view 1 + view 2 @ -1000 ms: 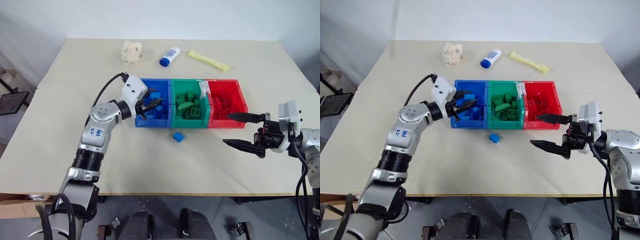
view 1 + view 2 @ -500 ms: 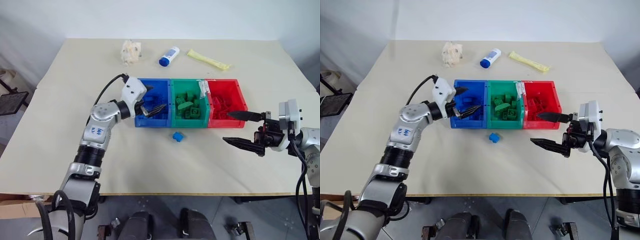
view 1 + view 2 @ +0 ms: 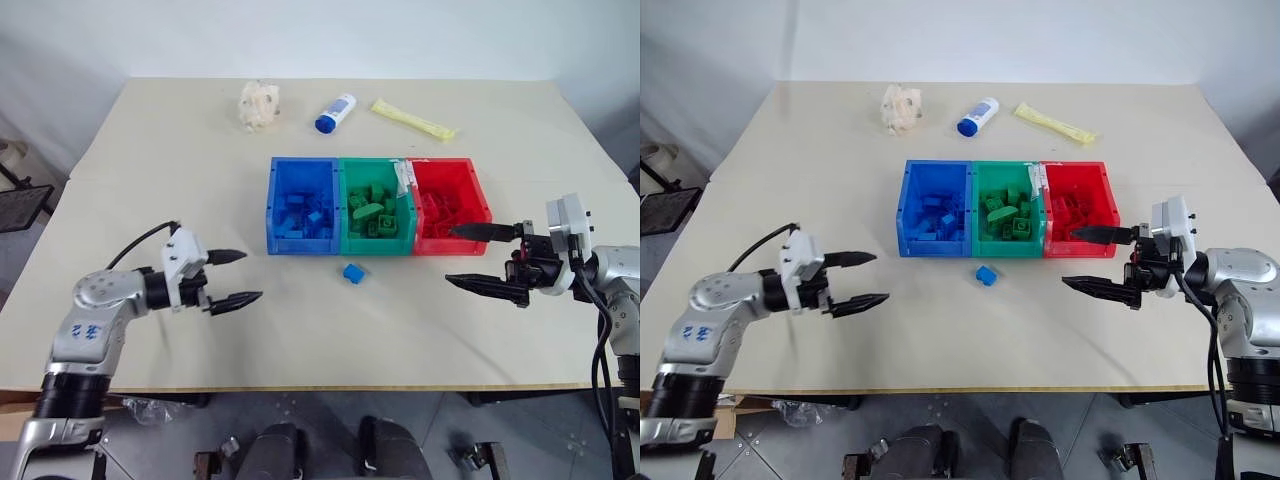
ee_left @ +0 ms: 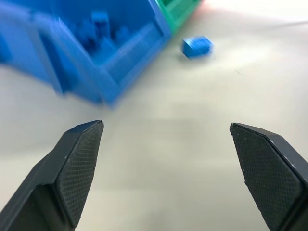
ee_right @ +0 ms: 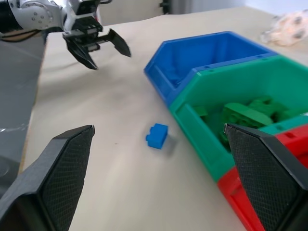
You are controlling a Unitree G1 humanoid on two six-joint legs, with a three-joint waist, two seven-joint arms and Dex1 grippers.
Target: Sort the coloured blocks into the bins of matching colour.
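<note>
Beige and mostly bare, your surface (image 3: 120,180) carries the work in one band across its middle. Nearest you, both hands hang just above it with nothing in them: the left hand (image 3: 236,277) at about eight o'clock from the bins, fingers spread wide and pointing toward the centre, and the right hand (image 3: 480,257) at about four o'clock, fingers equally far apart and aimed inward. That mirrored, empty pose reads as a ready stance, the right hand parked off to its own side and the left still drawing back to its own, so the middle stays clear to see and reach.

Between them, a single blue block (image 3: 353,272) lies loose on the surface, just in front of the seam where the blue bin (image 3: 272,205) meets the green bin (image 3: 346,235), at six o'clock from the row. It looks like the one piece still unsorted, so you probably want the left hand for it, since its bin sits on that side.

Beyond it, the red bin (image 3: 486,200) closes the row; all three hold blocks of their own colour.

Farthest out, at twelve o'clock, sit a crumpled wad (image 3: 259,103), a white bottle (image 3: 335,112) and a yellow packet (image 3: 414,119), well apart from the sorting.
</note>
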